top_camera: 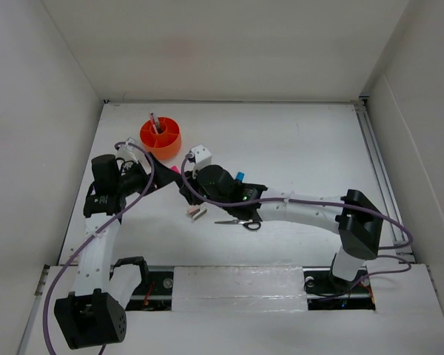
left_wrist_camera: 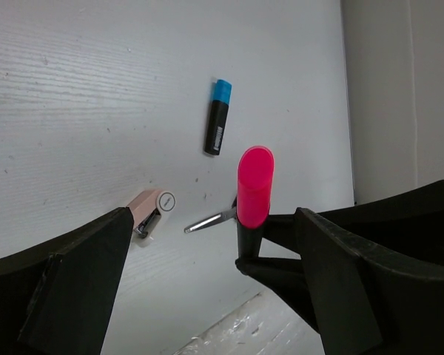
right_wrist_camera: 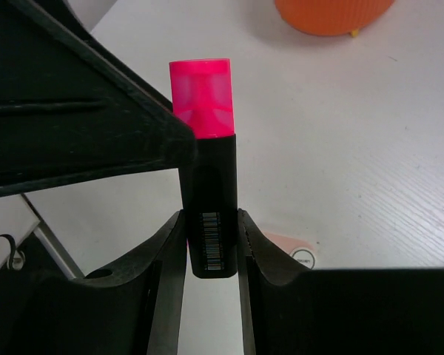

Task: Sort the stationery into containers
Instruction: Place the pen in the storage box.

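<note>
step: handover of pink highlighter (right_wrist_camera: 205, 166) from right gripper (right_wrist_camera: 209, 244) to left gripper (left_wrist_camera: 207, 274), judged from how both meet mid-table.
right jaws: closed on the black barrel of the highlighter, low near the barcode; cap is held up and free.
left jaws: spread wide, one finger on each side of the highlighter, not touching it in the left wrist view; nothing is held.
highlighter place: in the air above the table (top_camera: 296, 140), upright, between the left fingers, near the tub (top_camera: 160, 137).
tub: orange, at the far left of the table; a thin pen (top_camera: 155, 121) is stood in one compartment; which compartment cannot be told.
other items: blue highlighter (left_wrist_camera: 218, 117) is lying flat on the table; stapler (left_wrist_camera: 149, 211) is lying nearer; scissors (top_camera: 240, 221) are lying under the right arm, only the blade tip is seen from the left wrist.
how to do it well: left jaws should be closed on the upper barrel or cap, above the right fingers, so the pads do not clash.
order: right grip should be kept until the left grip looks firm; then release is advised.
alignment: highlighter should be centred between the left pads before closing, or it may be knocked askew.
risk: smooth round barrel may slip or swing if pinched near its end.
after: a short carry to the tub is expected; an empty compartment should be picked.
</note>
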Motion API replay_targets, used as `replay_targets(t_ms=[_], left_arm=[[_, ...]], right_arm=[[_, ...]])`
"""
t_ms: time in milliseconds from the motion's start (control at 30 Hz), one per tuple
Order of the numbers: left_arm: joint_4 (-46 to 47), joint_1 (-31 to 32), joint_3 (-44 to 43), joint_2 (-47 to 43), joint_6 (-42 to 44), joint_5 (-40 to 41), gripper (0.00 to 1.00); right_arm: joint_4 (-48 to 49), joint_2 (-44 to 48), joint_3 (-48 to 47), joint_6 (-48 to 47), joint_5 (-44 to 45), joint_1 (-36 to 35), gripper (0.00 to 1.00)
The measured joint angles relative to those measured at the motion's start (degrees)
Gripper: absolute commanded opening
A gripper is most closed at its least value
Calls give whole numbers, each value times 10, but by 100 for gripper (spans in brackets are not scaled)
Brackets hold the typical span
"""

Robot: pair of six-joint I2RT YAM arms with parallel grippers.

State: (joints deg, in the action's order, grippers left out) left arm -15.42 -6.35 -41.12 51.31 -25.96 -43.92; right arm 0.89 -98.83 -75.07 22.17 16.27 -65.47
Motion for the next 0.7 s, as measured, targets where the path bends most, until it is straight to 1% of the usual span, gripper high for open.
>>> replay_targets(t_ms=[67, 100, 200, 233, 300, 367, 400, 500, 533, 600, 633, 700], left_arm=[[0, 0, 0, 0, 0, 0, 81], [1, 0, 0, 0, -1, 0, 75], [2, 0, 0, 0, -1, 0, 66], [2, 0, 0, 0, -2, 0, 61], [2, 0, 0, 0, -2, 0, 54], [2, 0, 0, 0, -3, 0, 43], [3, 0, 0, 0, -4, 0, 35], [5, 1, 0, 0, -6, -4, 23], [5, 1, 0, 0, -7, -5, 15], [6, 2, 0, 0, -12, -11, 4], [6, 3, 0, -1, -10, -10, 2], [6, 2, 0, 0, -12, -9, 0]], right_arm=[[0, -1, -5, 0, -2, -5, 0], [1, -1, -7, 0, -2, -6, 0], [9, -2, -7, 0, -10, -10, 0], [11, -2, -7, 0, -12, -10, 0], [14, -2, -7, 0, -19, -10, 0], [17, -3, -7, -1, -25, -10, 0], [18, -3, -7, -1, -28, -10, 0], [24, -11, -7, -1, -32, -12, 0], [26, -14, -7, 0, -33, -12, 0], [30, -20, -7, 1, -37, -13, 0], [34, -23, -7, 1, -39, -14, 0], [40, -26, -7, 1, -44, -13, 0]])
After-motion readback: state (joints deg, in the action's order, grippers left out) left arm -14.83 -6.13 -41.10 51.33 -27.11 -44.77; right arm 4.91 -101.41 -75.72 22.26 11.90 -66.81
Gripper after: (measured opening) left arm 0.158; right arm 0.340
